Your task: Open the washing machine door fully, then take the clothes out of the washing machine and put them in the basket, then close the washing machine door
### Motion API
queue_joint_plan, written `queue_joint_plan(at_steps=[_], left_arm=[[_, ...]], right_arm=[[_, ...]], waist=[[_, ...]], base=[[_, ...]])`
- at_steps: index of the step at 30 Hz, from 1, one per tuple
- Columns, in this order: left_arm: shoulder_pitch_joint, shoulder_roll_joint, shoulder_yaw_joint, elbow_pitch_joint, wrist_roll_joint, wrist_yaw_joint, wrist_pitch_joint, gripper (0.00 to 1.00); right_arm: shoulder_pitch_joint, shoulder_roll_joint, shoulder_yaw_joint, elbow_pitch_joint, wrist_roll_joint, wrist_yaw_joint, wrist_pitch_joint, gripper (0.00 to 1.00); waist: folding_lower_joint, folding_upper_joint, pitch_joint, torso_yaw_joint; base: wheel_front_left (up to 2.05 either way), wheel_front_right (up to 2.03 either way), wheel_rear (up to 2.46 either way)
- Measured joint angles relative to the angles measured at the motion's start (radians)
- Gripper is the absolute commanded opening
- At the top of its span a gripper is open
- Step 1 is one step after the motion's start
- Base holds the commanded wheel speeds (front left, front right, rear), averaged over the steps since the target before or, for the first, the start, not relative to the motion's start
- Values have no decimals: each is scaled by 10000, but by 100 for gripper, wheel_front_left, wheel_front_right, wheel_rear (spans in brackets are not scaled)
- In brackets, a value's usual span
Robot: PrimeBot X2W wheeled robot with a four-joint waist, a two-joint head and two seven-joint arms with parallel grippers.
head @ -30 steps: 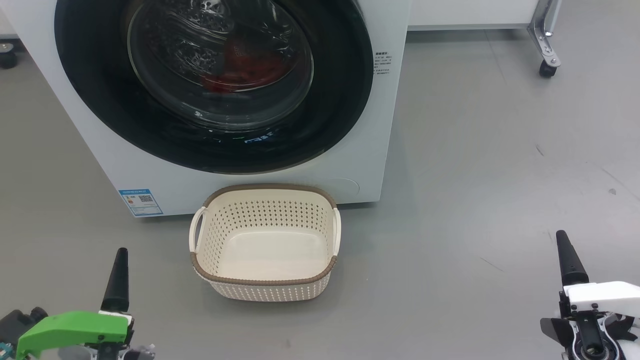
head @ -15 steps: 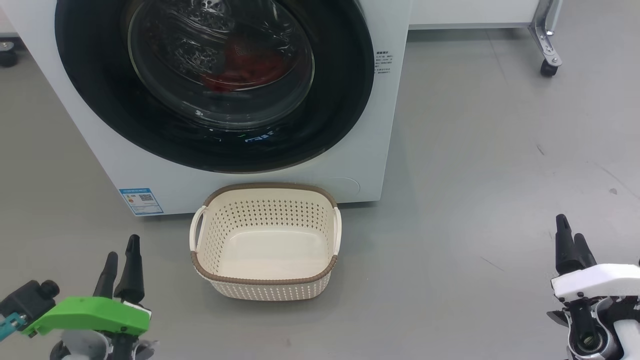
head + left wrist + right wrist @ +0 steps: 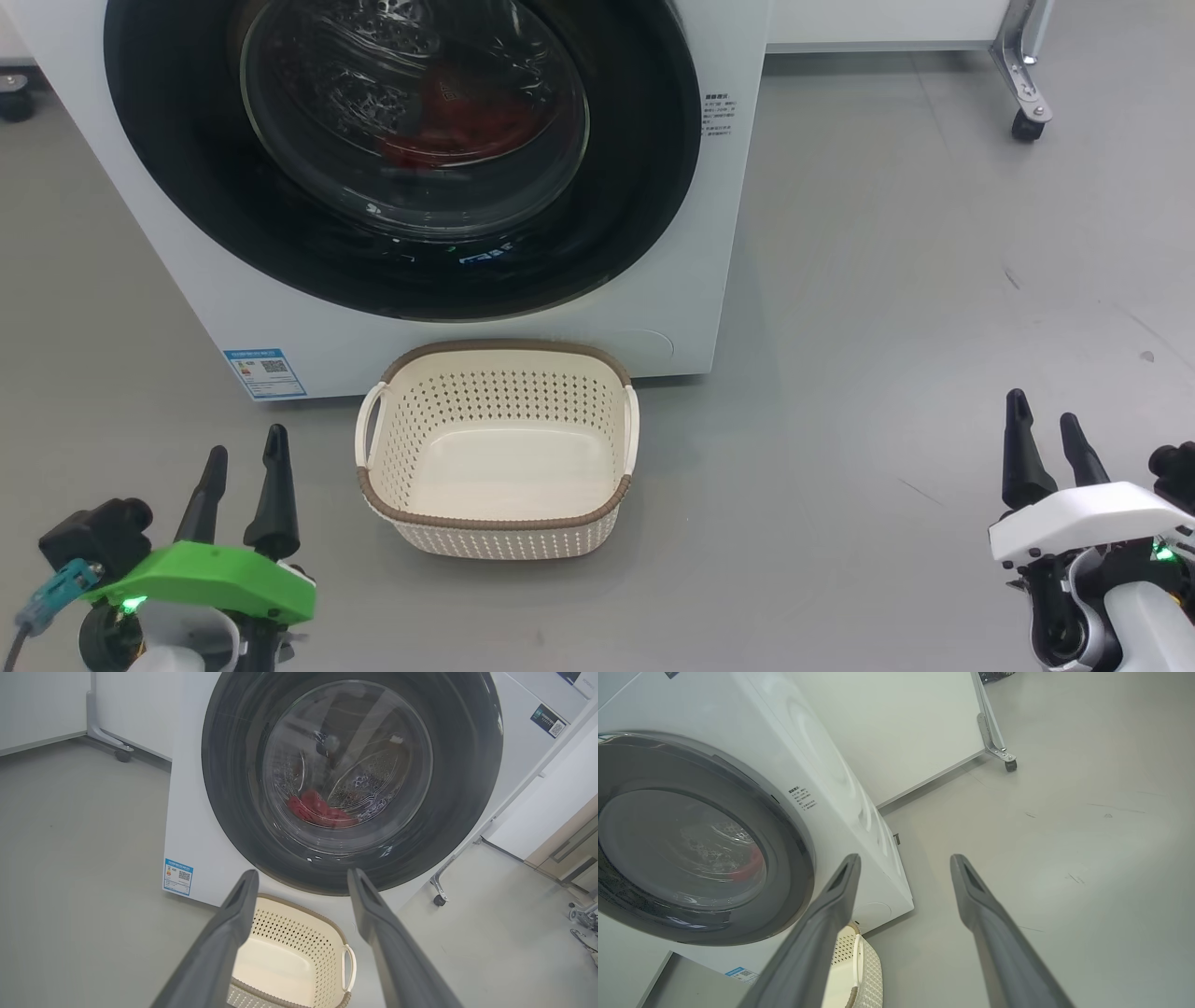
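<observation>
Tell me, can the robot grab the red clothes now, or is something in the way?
The shut washing machine door is in the way: it stands between the clothes and the left gripper and right gripper, both with jaws open. The empty basket sits on the floor below it.

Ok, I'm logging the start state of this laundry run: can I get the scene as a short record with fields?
washing machine door: shut, flush on the washing machine
clothes: red, inside the machine, seen through the door glass
basket: empty, on the floor in front of the machine
left gripper: open, holding nothing
right gripper: open, holding nothing
</observation>
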Motion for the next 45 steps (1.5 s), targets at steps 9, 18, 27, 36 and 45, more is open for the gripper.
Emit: queue_joint_plan(at_steps=[9, 18, 27, 36, 45], left_arm=[[0, -13, -253, 33, 1068, 140, -297, 100], [-5, -17, -462, 127, 2276, 299, -612, 100], [-51, -19, -617, 224, 3379, 393, -924, 100], [-256, -23, -708, 316, 4633, 543, -1248, 100], [-268, -140, -654, 575, 4876, 577, -1346, 100]], right_arm=[[-44, -2, 357, 82, -932, -167, -291, 100], [-109, -119, 644, 199, -2086, -339, -560, 100], [-289, -236, 907, 224, -3246, -487, -915, 100], [-404, -353, 1103, 224, -4462, -679, -1266, 100], [-461, -370, 1085, 226, -4725, -704, -1306, 100]], waist=[[0, 0, 23, 3], [0, 0, 46, 16], [0, 0, 81, 17], [0, 0, 133, 5], [0, 0, 107, -13]], base=[[0, 0, 0], [0, 0, 0], [0, 0, 0], [0, 0, 0], [0, 0, 0]])
